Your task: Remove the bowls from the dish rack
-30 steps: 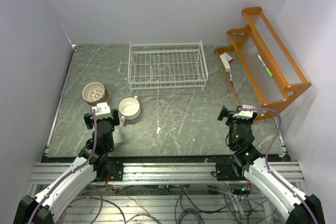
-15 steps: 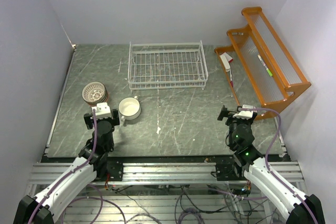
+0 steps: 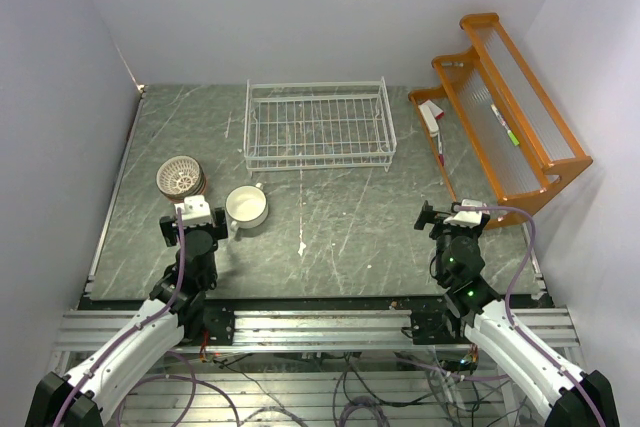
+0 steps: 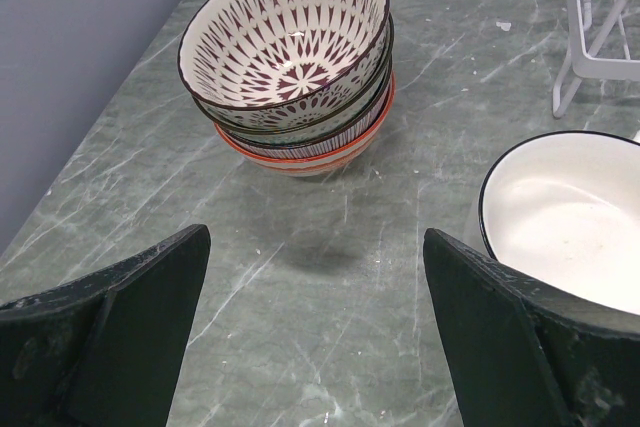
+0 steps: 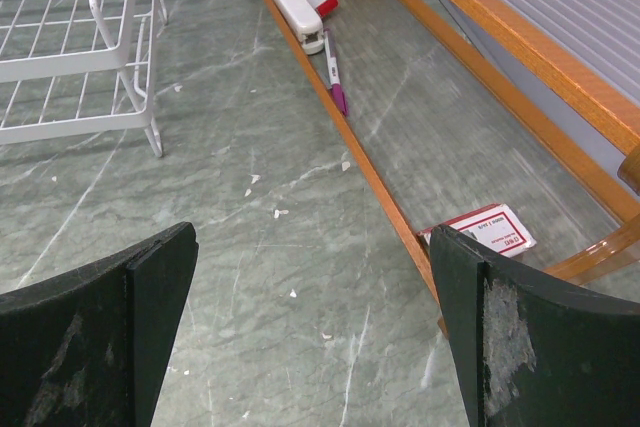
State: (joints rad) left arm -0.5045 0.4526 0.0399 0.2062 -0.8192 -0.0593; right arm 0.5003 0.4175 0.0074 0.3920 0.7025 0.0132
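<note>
On the grey-green marbled desk [image 3: 340, 237], left of centre, stands a stack of patterned ceramic bowls [image 4: 290, 57], the lowest red-striped, with a white black-rimmed bowl [image 4: 570, 217] just beside it. The white wire dish rack [image 3: 318, 125] behind them holds nothing visible, so the unloading looks finished. The left hand [image 4: 315, 327] hovers near the bowls, fingers spread wide with nothing between them. The right hand [image 5: 312, 317] is likewise apart and empty, near the orange wooden shelf [image 3: 510, 117]. Doing this step well means holding both arms clear of the stack, without any nudge. Against the earlier frame nothing differs: bowls, rack and arms lie alike.
</note>
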